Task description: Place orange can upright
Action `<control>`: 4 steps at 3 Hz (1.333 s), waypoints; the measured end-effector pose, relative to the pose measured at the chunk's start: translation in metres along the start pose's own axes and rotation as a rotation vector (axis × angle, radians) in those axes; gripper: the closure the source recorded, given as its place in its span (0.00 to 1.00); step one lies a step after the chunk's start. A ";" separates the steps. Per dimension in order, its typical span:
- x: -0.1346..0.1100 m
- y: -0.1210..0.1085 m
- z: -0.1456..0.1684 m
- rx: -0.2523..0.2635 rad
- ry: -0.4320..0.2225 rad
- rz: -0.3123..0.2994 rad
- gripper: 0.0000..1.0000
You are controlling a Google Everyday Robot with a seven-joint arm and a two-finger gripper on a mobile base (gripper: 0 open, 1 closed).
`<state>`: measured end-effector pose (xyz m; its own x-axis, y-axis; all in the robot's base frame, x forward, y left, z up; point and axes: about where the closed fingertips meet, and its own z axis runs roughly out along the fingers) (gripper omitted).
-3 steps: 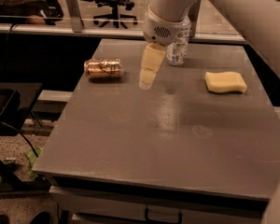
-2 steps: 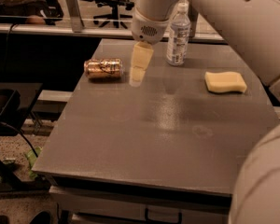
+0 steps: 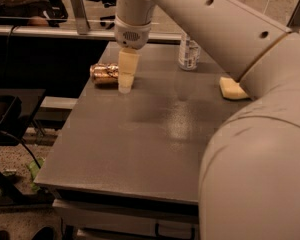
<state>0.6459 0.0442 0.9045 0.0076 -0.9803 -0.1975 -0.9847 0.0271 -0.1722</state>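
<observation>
Our hand has swung left, now just beside the toppled orange can; we cannot tell its grip.

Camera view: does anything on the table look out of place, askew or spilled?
Yes: the orange can lies on its side near the table's far left edge, not upright. The gripper hangs at the can's right end, pointing down. The water bottle stands upright and the yellow sponge lies flat; no spill shows.
</observation>
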 end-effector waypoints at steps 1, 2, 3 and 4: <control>-0.028 -0.008 0.026 -0.034 0.010 -0.044 0.00; -0.042 -0.013 0.042 -0.052 0.017 -0.066 0.00; -0.053 -0.020 0.059 -0.067 0.032 -0.080 0.00; -0.060 -0.026 0.072 -0.077 0.044 -0.079 0.00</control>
<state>0.6835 0.1162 0.8511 0.0799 -0.9865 -0.1430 -0.9918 -0.0643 -0.1102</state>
